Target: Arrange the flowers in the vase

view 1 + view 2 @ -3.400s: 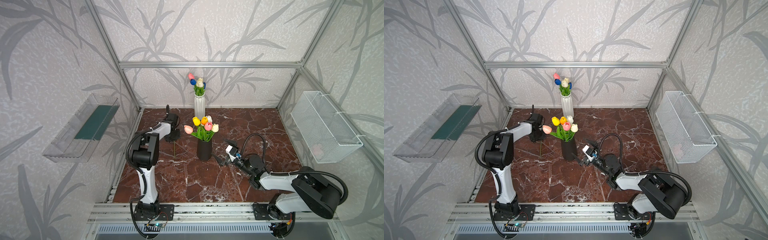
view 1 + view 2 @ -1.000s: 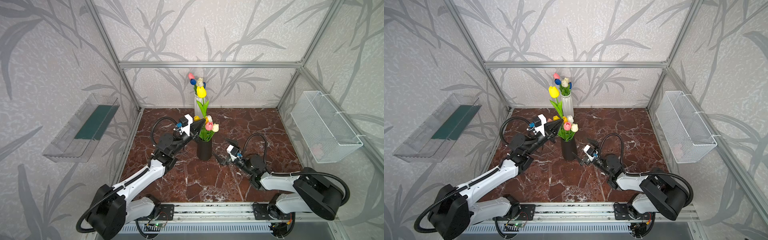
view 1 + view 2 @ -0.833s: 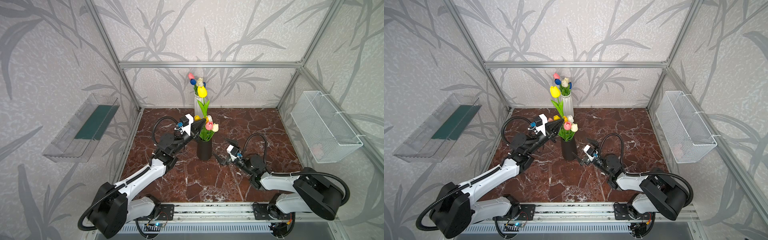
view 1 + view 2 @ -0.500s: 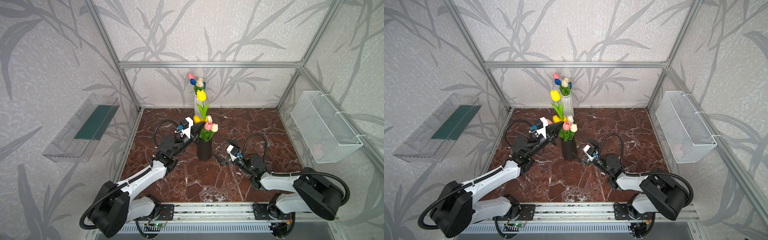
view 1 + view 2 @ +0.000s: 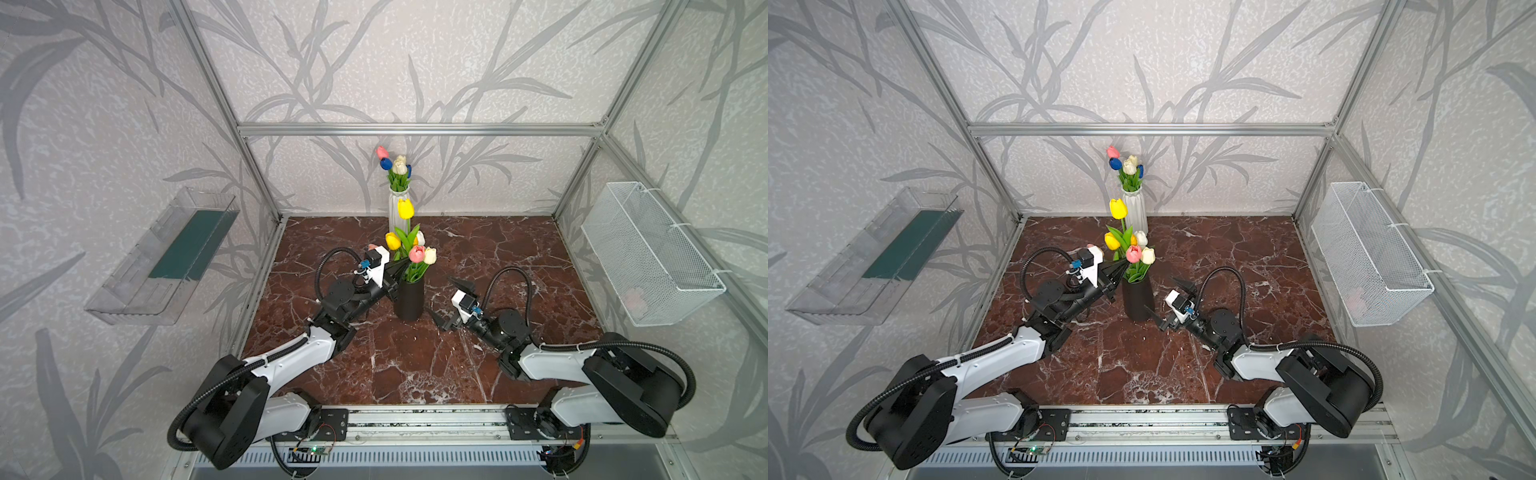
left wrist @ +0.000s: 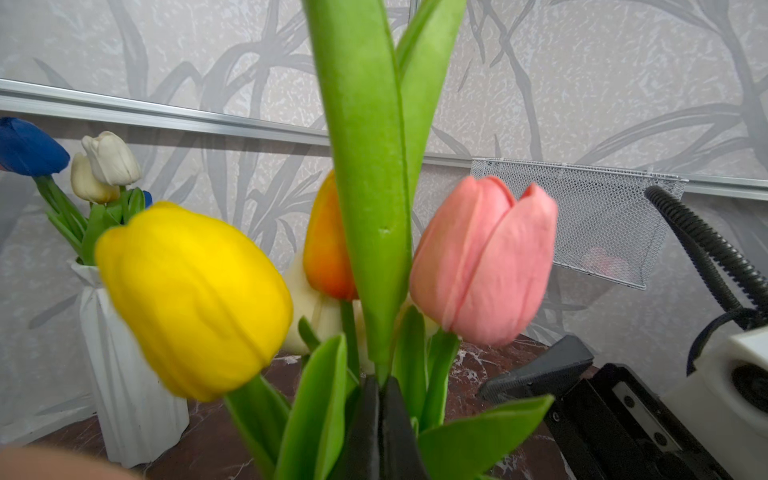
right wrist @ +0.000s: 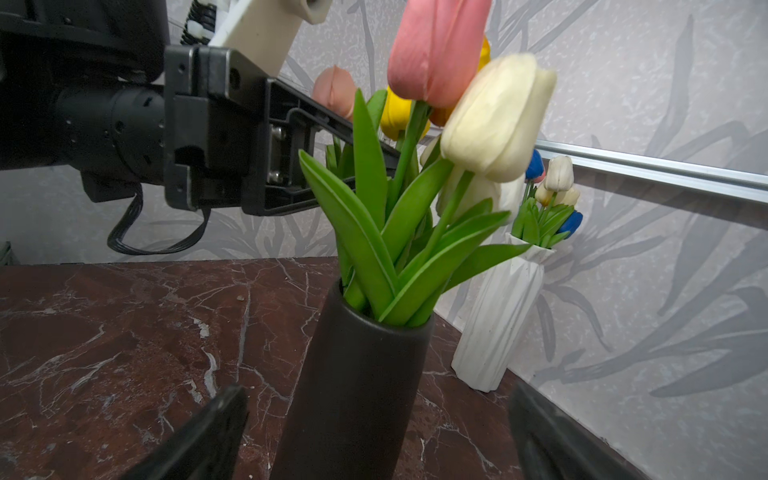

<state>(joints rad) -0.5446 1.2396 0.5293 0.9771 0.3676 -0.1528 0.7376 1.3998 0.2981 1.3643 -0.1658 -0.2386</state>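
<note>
A black vase (image 5: pixel 409 300) (image 5: pixel 1138 302) (image 7: pixel 353 395) stands mid-table holding several flowers (image 5: pixel 417 253) (image 7: pixel 494 120): yellow, pink, white and orange tulips. My left gripper (image 5: pixel 400 266) (image 5: pixel 1121 266) (image 6: pixel 380 386) is shut on the green stem of a yellow tulip (image 5: pixel 405 208) (image 5: pixel 1118 208), just above the vase's rim. That tulip stands upright, its head above the others and its lower end hidden among the leaves. My right gripper (image 5: pixel 448 302) (image 5: pixel 1168 300) (image 7: pixel 376 399) is open beside the vase's right side, with the vase just ahead of its spread jaws and not touched.
A white ribbed vase (image 5: pixel 395 212) (image 7: pixel 498 316) with pink, blue and white tulips stands against the back wall. A wire basket (image 5: pixel 648 253) hangs on the right wall, a clear tray (image 5: pixel 166 257) on the left wall.
My left gripper has come up with the yellow tulip, so its head sits higher, above the black vase's bunch. The right arm has not moved.
</note>
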